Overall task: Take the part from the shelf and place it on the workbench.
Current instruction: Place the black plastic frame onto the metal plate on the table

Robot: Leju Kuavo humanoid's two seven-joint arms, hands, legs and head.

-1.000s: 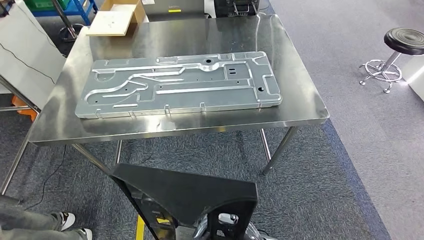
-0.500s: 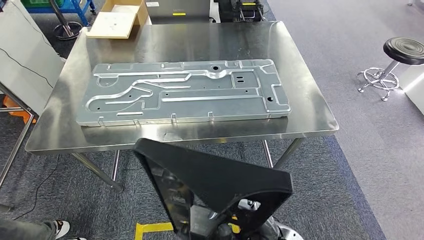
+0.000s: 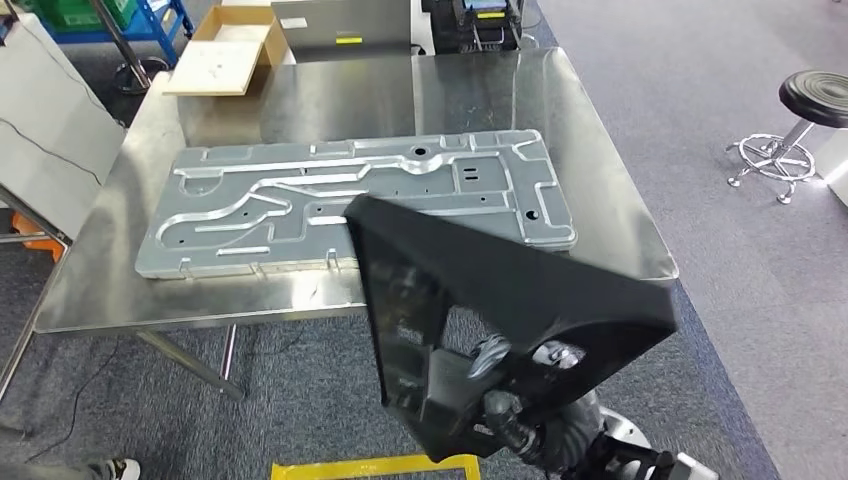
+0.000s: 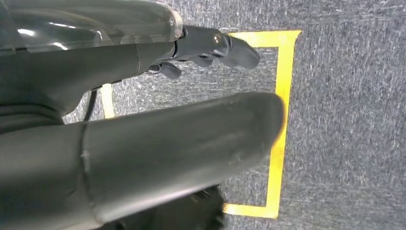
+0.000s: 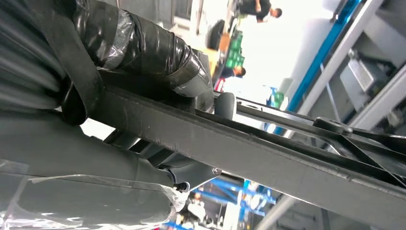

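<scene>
near edge of bench and corner of metal panel hidden behind black part; right hand mostly obscured.

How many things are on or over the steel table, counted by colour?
Silver: 1, the metal plate.
Black: 1, the plastic part held over the table's near edge.
Brown: 1, the cardboard box.
Total: 3.
</scene>
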